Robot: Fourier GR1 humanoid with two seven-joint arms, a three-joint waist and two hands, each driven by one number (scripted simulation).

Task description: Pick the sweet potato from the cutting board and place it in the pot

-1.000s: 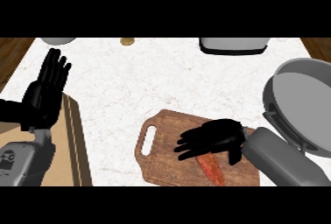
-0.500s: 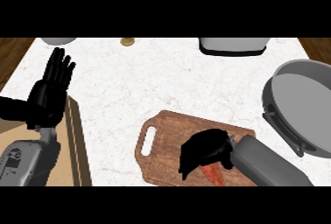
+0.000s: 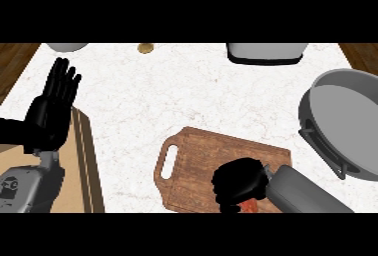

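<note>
Presumably mid-grasp, right hand curled over the sweet potato on the cutting board, orange tip showing just below its fingers; best lifted straight, then carried up-right to the pot.

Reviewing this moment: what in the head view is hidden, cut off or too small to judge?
- Sweet potato: only an orange tip shows under the curled right hand, so the hold on it cannot be confirmed.
- Cutting board: its near right part is covered by the right forearm.
- Pot: cut by the right edge.
- Grey container and grey bowl: cut by the top edge.
- Small brown object: too small to identify.
</note>
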